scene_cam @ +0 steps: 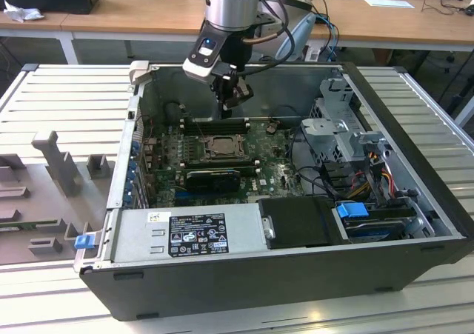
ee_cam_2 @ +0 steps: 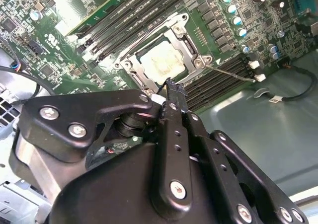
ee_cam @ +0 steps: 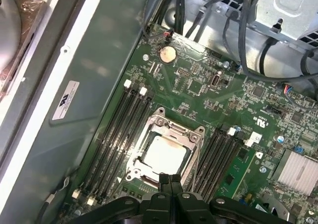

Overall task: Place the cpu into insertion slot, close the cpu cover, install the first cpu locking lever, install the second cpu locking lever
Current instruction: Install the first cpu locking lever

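Nearest, the grey power supply (scene_cam: 185,234) runs along the case's front edge. Just beyond it a long black card (scene_cam: 213,175) lies across the board. Behind that sits the insertion slot (scene_cam: 200,147). The cpu (ee_cam: 164,154) lies flat and face-up inside it, square to the case walls, with the cpu cover (ee_cam: 171,129) lowered around it. Memory slots (ee_cam: 119,129) flank both sides. Above the slot hangs the gripper (scene_cam: 231,106), fingers pressed together, holding nothing.

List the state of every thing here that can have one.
computer case, open, lying on its side
cpu, seated in the insertion slot
cpu cover, down around the cpu
locking lever, sticking out beside the insertion slot; latched or not, cannot tell
gripper, jaws shut, tips by the insertion slot's corner
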